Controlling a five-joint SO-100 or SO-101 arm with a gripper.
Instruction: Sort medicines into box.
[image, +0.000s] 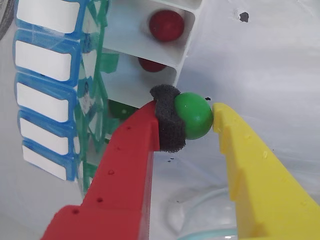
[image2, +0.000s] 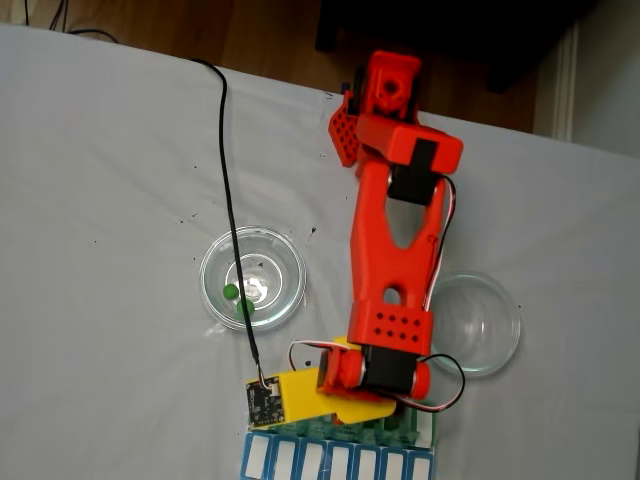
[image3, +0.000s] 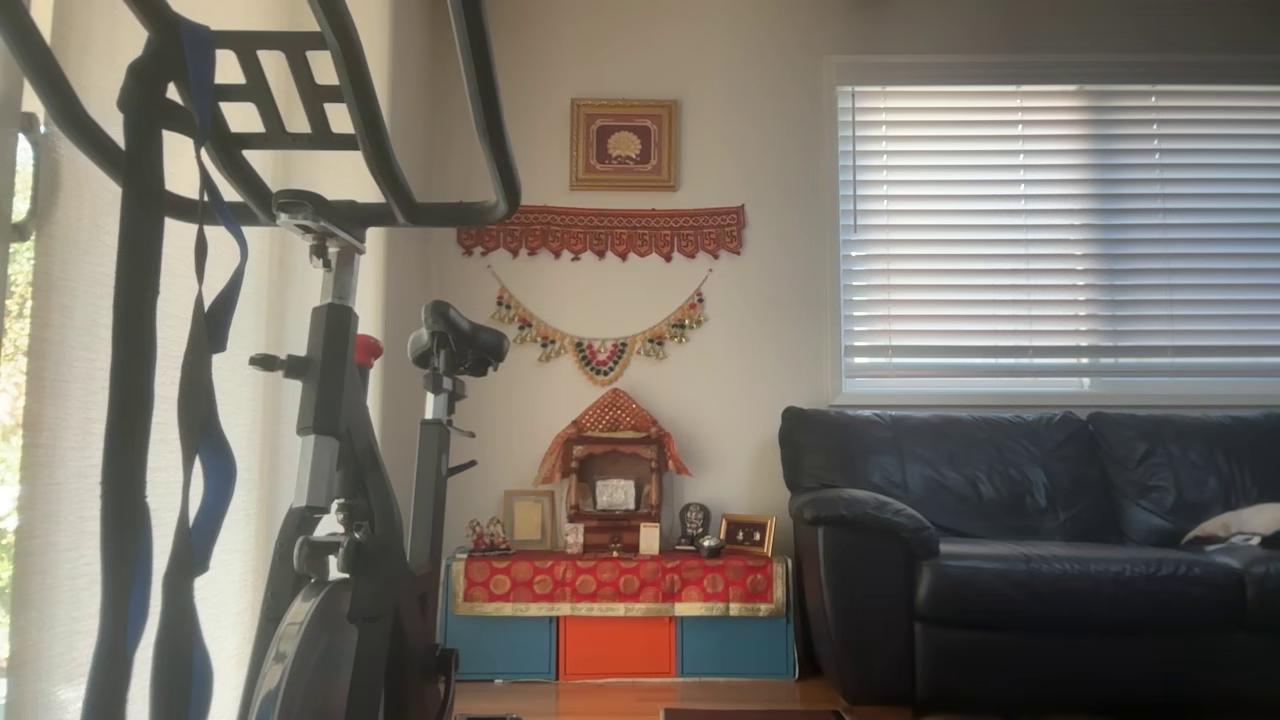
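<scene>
We are holding a green ball (image: 194, 115) in the pincer (image: 186, 119), clamped between its padded red finger and yellow finger, just beside the box (image: 150, 55). Two red balls (image: 166, 25) are lying in open white compartments. In the fixed view, two green balls (image2: 231, 292) are sitting in a glass dish (image2: 252, 277) on the table (image2: 110, 200).

Three green balls (image: 194, 115), two red balls (image: 166, 25), two dishes (image2: 252, 277).
</scene>
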